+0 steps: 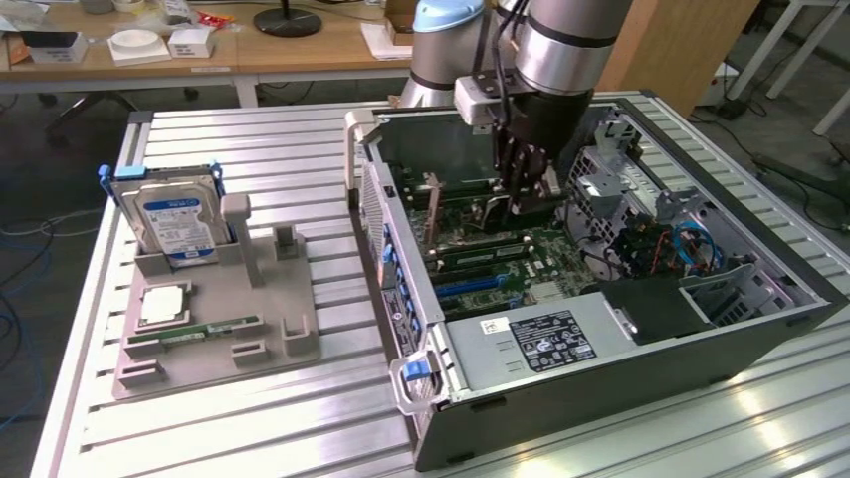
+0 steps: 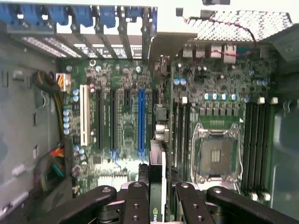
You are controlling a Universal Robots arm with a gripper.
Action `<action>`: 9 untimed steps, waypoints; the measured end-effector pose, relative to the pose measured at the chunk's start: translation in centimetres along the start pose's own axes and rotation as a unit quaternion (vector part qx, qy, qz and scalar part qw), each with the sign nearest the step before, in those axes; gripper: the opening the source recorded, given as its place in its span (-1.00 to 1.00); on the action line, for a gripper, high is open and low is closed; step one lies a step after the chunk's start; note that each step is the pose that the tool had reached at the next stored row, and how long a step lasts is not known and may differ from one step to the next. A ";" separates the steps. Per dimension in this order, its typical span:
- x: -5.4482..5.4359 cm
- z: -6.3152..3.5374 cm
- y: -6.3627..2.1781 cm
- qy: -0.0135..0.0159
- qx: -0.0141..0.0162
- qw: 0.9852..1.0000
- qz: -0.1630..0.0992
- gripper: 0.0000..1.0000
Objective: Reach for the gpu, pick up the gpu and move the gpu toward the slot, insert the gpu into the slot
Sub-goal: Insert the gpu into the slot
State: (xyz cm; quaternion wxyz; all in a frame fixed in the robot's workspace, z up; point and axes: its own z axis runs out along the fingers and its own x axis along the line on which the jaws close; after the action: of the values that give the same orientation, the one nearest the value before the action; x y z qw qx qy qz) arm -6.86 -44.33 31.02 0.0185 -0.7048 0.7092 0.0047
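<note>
Partly closed, the end effector [image 2: 159,200] is being held with its jaws clamped on the gpu [image 2: 156,172]. The card is being gripped edge-on between the two inner fingers [image 2: 135,205], and its thin dark edge is being pointed out over the green motherboard [image 2: 124,79].

In the exterior view the arm [image 1: 558,40] is being held down into the open computer case [image 1: 638,339], with the end effector low over the board. The gpu is thus being carried inside the case, above the motherboard. In the wrist view it is being shown just beside the line of the slot [image 2: 141,121], the long blue connector among the black and white ones. Whether the card's lower edge is touching any connector cannot be told. The square silver CPU socket [image 2: 216,156] is being shown on the far side of the card from the slot.

Outside the case, toward the exterior view's left, a grey holder [image 1: 286,319] is being carried by the slatted metal desk [image 1: 239,139]. A blue-labelled hard drive [image 1: 179,219] is being held upright in the holder. A square processor chip [image 1: 162,304] and a slim green memory stick [image 1: 199,329] are being held flat in it, nearer the camera than the drive. All three are well apart from the end effector.
</note>
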 end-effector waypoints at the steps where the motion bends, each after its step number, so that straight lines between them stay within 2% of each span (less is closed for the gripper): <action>1: 0.0 0.18 0.06 0.000 0.000 1.000 0.000 -0.47; 4: 0.3 0.59 0.07 0.000 0.000 1.000 0.000 -0.47; 9: 1.5 0.78 0.07 0.000 0.000 1.000 0.001 -0.47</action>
State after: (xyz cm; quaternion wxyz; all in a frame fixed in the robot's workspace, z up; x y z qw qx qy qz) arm -6.93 -45.80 30.19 0.0185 -0.7043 0.7097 0.0046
